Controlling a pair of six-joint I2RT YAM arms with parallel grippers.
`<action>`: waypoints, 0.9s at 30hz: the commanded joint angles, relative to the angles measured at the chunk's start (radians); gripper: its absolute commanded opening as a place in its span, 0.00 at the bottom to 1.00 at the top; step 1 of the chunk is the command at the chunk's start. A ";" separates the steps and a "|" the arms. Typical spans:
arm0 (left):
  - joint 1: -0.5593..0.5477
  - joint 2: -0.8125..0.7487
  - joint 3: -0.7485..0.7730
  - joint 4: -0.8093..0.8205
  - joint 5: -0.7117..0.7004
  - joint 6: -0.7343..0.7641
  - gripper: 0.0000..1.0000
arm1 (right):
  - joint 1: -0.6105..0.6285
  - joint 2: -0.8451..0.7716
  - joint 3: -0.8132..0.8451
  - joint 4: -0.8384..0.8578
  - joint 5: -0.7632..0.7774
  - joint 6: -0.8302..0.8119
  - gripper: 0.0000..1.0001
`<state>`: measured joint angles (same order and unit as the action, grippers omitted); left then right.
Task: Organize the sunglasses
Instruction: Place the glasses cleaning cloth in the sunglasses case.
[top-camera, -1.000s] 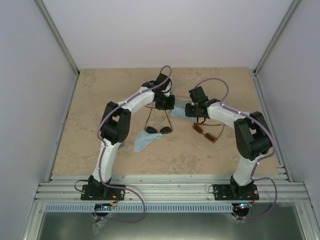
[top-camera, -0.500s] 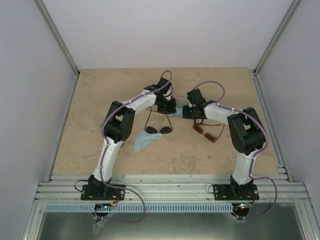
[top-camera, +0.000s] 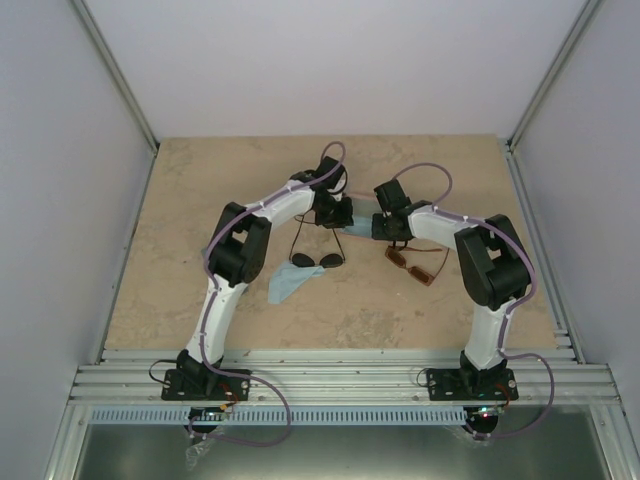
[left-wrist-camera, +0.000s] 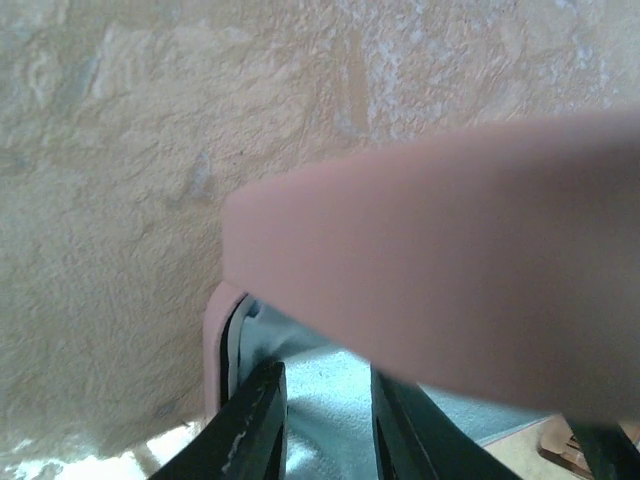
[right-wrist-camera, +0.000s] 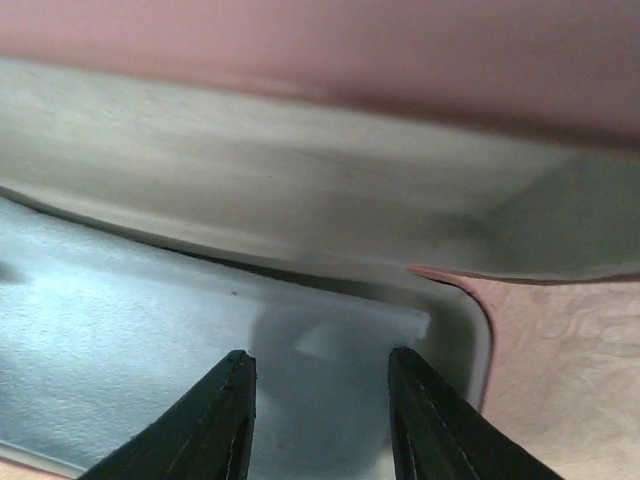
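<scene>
Tabletop (top-camera: 200, 200): beige, stretching wide around pink case (left-wrist-camera: 450, 250).
Left gripper (left-wrist-camera: 325, 385): reaches inward, tips parted inside case.
Right gripper (right-wrist-camera: 320, 360): mirrors it, tips parted.

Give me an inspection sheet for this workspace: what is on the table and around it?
Surface: beige tabletop, mottled like stone.
Job's things: black wire sunglasses and amber sunglasses both lie on the table, outside the case.
Clutter: light blue cloth, crumpled beside the black pair; open pink case with grey lining and a pale blue cloth in it, between the two arms.
Grippers: left gripper and right gripper are both open, fingers over the cloth in the case, holding nothing.
Cables: purple cables run along both arms and loop above the wrists; no snag seen.
Surroundings: white walls; metal rails at the near edge.
</scene>
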<state>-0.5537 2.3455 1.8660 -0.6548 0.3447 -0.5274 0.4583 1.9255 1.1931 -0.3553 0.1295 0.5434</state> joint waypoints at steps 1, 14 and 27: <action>0.007 -0.026 -0.019 -0.050 -0.037 0.003 0.27 | -0.006 0.021 0.031 -0.062 0.084 0.009 0.39; 0.006 -0.072 -0.062 0.020 0.081 0.022 0.09 | 0.009 0.010 0.049 0.025 -0.163 -0.079 0.19; -0.003 -0.069 -0.083 -0.082 -0.066 0.058 0.14 | -0.002 0.064 0.038 -0.046 -0.051 -0.020 0.16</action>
<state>-0.5518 2.3077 1.8011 -0.6724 0.3649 -0.4934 0.4625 1.9724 1.2392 -0.3275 -0.0078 0.4923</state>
